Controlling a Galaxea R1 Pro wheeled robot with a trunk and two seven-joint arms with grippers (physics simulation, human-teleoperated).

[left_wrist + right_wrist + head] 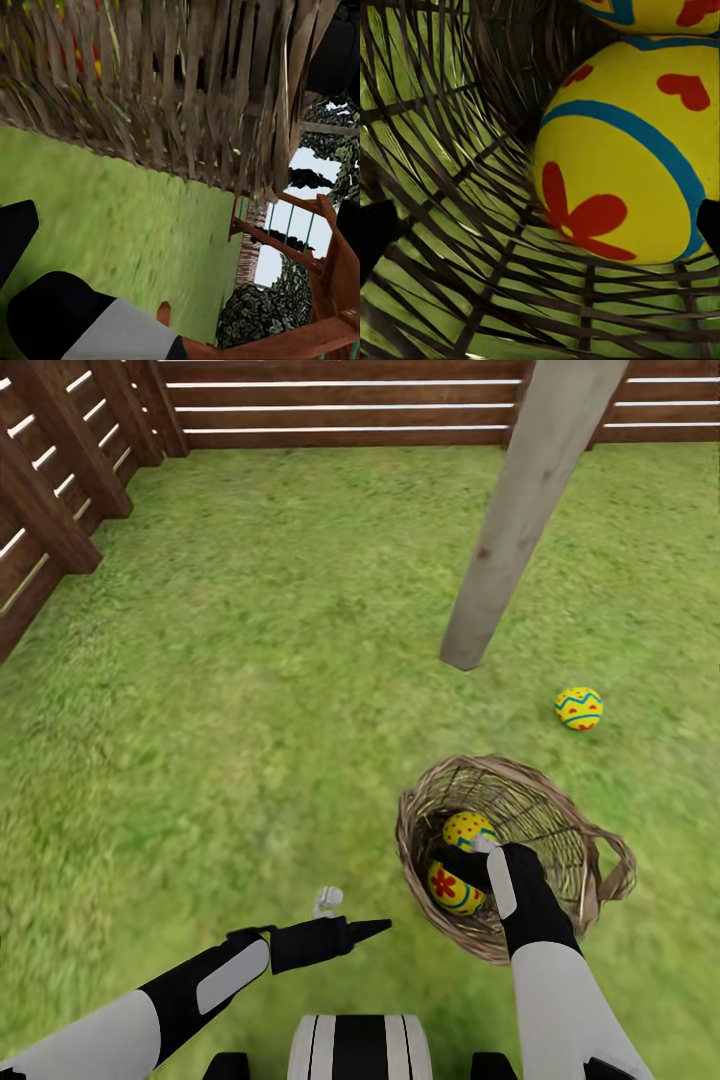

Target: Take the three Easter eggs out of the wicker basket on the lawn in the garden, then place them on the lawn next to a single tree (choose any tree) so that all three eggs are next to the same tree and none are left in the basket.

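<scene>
Right claw [478, 857] in wicker basket [560, 830] w/ two eggs [455, 887]; third egg [579, 708] by tree [525, 510].

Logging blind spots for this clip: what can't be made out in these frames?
- Right gripper: head view, its fingers reach down inside the round brown wicker basket; open or shut unclear.
- Lower yellow painted egg: partly covered by that arm.
- Pale grey-beige tree trunk: top cut off by the frame edge.
- Left wrist view: blurred weave hides the eggs inside.

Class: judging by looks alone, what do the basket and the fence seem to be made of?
The wicker basket looks like brown woven wicker: thin crossing strands, grass showing through. The fence looks like dark brown wood: flat horizontal slats with gaps. Both are simulator renders, so only apparent.
</scene>
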